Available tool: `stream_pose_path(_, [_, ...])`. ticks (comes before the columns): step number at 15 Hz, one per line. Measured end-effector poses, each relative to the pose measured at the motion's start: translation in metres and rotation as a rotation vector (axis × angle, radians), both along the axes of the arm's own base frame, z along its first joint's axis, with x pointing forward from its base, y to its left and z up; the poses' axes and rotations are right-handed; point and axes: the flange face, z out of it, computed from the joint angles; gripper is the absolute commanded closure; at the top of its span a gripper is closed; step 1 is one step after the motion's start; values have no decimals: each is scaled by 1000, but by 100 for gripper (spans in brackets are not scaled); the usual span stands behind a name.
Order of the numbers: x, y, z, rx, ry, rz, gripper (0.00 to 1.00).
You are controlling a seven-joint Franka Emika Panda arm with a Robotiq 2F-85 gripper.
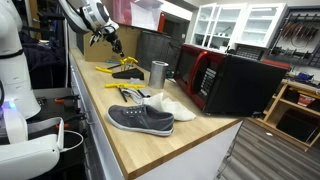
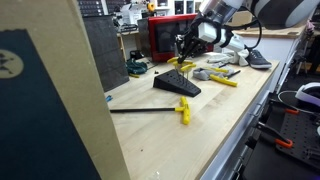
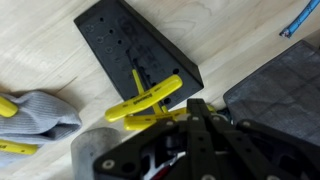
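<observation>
— Item and position?
— The yellow T-handle key [image 3: 146, 97] stands in a hole of the black wedge stand [image 3: 120, 35] on the wooden counter [image 1: 200, 132]. In the wrist view its handle runs diagonally, lower left to upper right, crosswise to the stand's own length.
— Tool state?
— The gripper [image 3: 196, 110] is over the stand's near edge with its jaws closed. A second yellow handle [image 3: 150, 120] reaches to the fingertips; I cannot tell whether it is clamped.
— Surroundings?
— A grey cloth [image 3: 40, 112] sits just beside the stand. A metal cup [image 1: 158, 72] and a grey shoe [image 1: 140, 119] are further along.
</observation>
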Motion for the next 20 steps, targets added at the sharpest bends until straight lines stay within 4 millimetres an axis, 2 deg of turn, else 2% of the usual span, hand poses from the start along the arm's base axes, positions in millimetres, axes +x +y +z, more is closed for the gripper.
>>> stream_pose_path(8, [-6, -4, -5, 8, 13, -25, 100])
stream_pose_path(20, [-13, -12, 1, -21, 0, -72, 100])
